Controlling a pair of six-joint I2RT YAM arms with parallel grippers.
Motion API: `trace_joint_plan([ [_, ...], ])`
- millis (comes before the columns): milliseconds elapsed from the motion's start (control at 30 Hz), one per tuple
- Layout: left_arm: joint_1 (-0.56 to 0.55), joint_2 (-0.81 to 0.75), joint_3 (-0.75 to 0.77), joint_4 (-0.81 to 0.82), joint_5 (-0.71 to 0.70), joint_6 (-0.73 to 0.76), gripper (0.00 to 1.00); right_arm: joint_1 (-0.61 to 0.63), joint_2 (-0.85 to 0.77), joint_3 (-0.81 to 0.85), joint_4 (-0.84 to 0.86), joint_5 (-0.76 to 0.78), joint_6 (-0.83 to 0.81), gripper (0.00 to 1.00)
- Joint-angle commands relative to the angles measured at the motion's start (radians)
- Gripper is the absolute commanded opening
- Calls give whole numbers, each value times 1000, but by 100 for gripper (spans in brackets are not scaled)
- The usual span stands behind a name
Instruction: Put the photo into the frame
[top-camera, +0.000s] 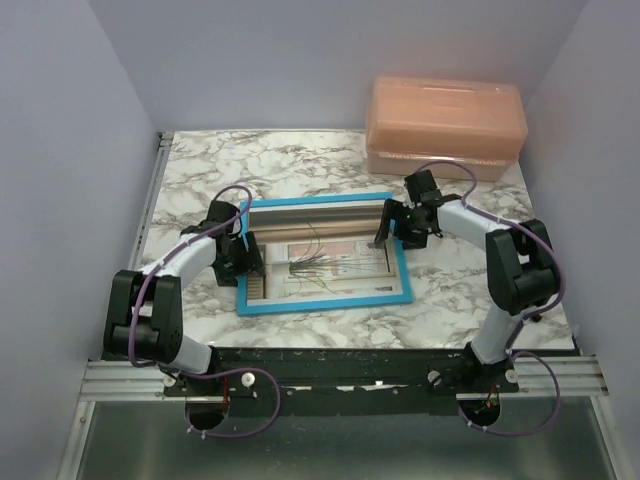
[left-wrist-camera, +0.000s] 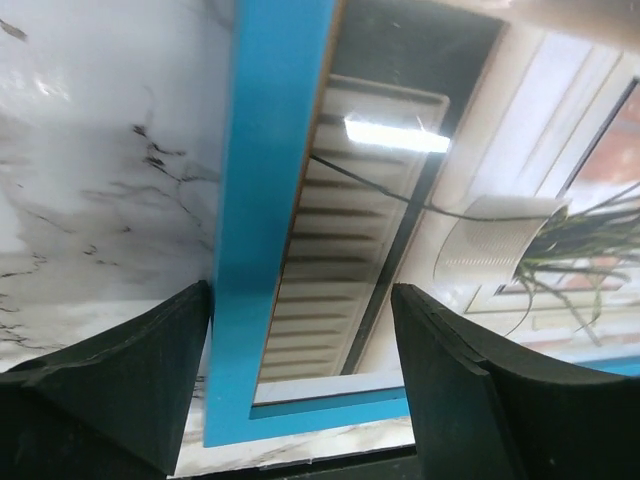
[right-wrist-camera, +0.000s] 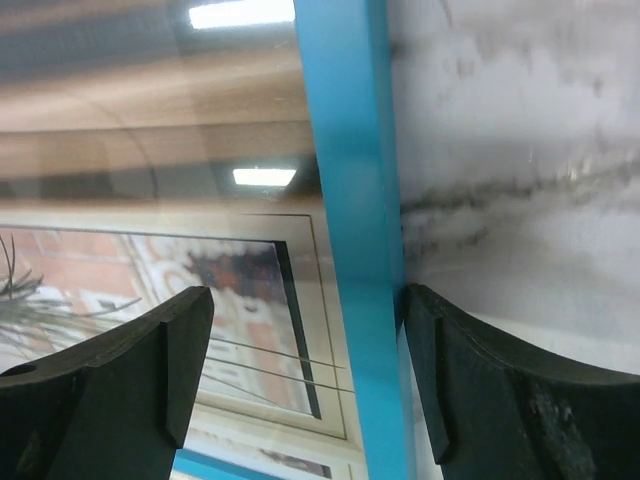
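Observation:
The blue frame (top-camera: 325, 300) lies face up on the marble table, with the photo (top-camera: 320, 262) of the spiky plant showing behind its glass. My left gripper (top-camera: 243, 255) is open at the frame's left side. In the left wrist view (left-wrist-camera: 300, 370) the blue bar (left-wrist-camera: 265, 200) lies between the jaws, close to the left finger (left-wrist-camera: 130, 380), and the photo's plant (left-wrist-camera: 560, 240) is to the right. My right gripper (top-camera: 390, 228) is open at the frame's right side. In the right wrist view (right-wrist-camera: 305, 370) the blue bar (right-wrist-camera: 350, 200) runs against the right finger (right-wrist-camera: 500, 400), with the photo (right-wrist-camera: 150, 270) to the left.
A peach plastic box (top-camera: 445, 125) stands at the back right of the marble table (top-camera: 300, 160). Purple walls close in the back and both sides. A metal rail (top-camera: 150, 200) runs along the table's left edge.

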Motion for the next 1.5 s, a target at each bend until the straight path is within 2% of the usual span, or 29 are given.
trace_joint_plan([
  [0, -110, -49, -86, 28, 193, -76, 71, 28, 127, 145, 12, -129, -6, 82],
  [200, -297, -133, -170, 39, 228, -180, 71, 29, 256, 311, -51, -119, -46, 83],
  [400, -519, -187, -209, 73, 249, -302, 71, 30, 338, 377, -40, -115, -43, 86],
  [533, -614, -160, -212, 166, 276, -376, 71, 30, 339, 398, -65, -23, -41, 87],
  [800, -635, -194, -194, 252, 254, -421, 80, 28, 170, 328, -85, 189, -39, 92],
  [933, -638, -115, -142, 311, 279, -439, 80, 29, 73, 312, -106, 274, -46, 98],
  [1067, -658, -3, -66, 356, 288, -446, 80, 24, -25, 284, -117, 277, -38, 100],
  [1200, -680, 82, -1, 355, 309, -460, 80, -14, -159, 173, -76, 241, 32, 100],
  [1300, -683, 66, -6, 322, 297, -459, 83, -49, -246, 103, -90, 176, 58, 100],
  [1467, -682, -53, -51, 214, 208, -457, 88, -50, -289, 41, -239, 145, 60, 100],
])
